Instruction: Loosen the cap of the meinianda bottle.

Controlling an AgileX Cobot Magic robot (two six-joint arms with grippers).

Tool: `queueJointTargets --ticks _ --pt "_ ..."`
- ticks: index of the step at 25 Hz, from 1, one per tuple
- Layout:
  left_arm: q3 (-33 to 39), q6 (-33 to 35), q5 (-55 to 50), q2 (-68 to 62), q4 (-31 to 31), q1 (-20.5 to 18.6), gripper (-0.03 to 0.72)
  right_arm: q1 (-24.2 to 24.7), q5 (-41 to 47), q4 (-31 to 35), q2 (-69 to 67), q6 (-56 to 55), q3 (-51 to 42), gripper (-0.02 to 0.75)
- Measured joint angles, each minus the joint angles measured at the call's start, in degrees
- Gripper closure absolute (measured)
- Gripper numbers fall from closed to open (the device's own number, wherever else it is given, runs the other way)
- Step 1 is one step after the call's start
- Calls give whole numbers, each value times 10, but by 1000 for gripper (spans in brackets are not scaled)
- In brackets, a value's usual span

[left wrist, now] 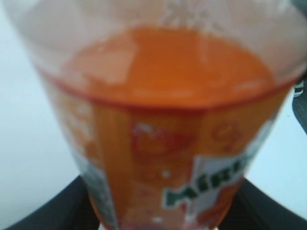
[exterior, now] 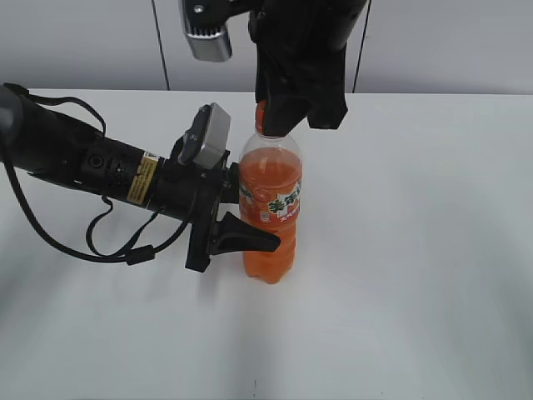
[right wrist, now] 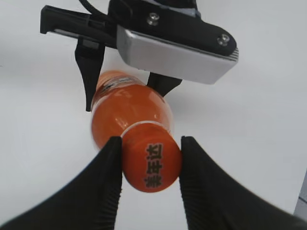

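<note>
The meinianda bottle (exterior: 271,200) stands upright on the white table, clear plastic with orange drink and an orange-white-green label. My left gripper (exterior: 243,218) is shut on its waist from the left; in the left wrist view the bottle (left wrist: 163,120) fills the frame between the black fingers. My right gripper (exterior: 287,117) comes down from above over the top. In the right wrist view its two black fingers (right wrist: 150,163) press both sides of the orange cap (right wrist: 151,164), which has dark Chinese print on top. The bottle body (right wrist: 129,110) shows below it.
The white table (exterior: 416,275) spreads around the bottle. A grey wall with panel seams stands behind it. The left arm with its cables (exterior: 75,162) lies across the table's left side. The left wrist camera housing (right wrist: 177,45) shows in the right wrist view.
</note>
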State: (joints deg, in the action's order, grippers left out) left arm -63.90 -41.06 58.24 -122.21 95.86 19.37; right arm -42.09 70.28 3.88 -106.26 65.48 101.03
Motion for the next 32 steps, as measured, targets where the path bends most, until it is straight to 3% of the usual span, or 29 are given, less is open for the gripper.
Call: queueJointTargets --ticks 10,12,17,23,27,32 --pt "-1 0 0 0 3 0 288 0 0 1 0 1 0 445" --pt "-2 0 0 0 3 0 288 0 -1 3 0 -5 0 403" --pt "-2 0 -1 0 3 0 288 0 -1 13 2 -40 8 217" --pt "-2 0 -2 0 3 0 288 0 -1 16 41 -90 8 172" --pt "-2 0 -2 0 3 0 288 0 -1 18 66 -244 12 171" --pt "-2 0 -2 0 2 0 288 0 -1 21 71 -584 13 171"
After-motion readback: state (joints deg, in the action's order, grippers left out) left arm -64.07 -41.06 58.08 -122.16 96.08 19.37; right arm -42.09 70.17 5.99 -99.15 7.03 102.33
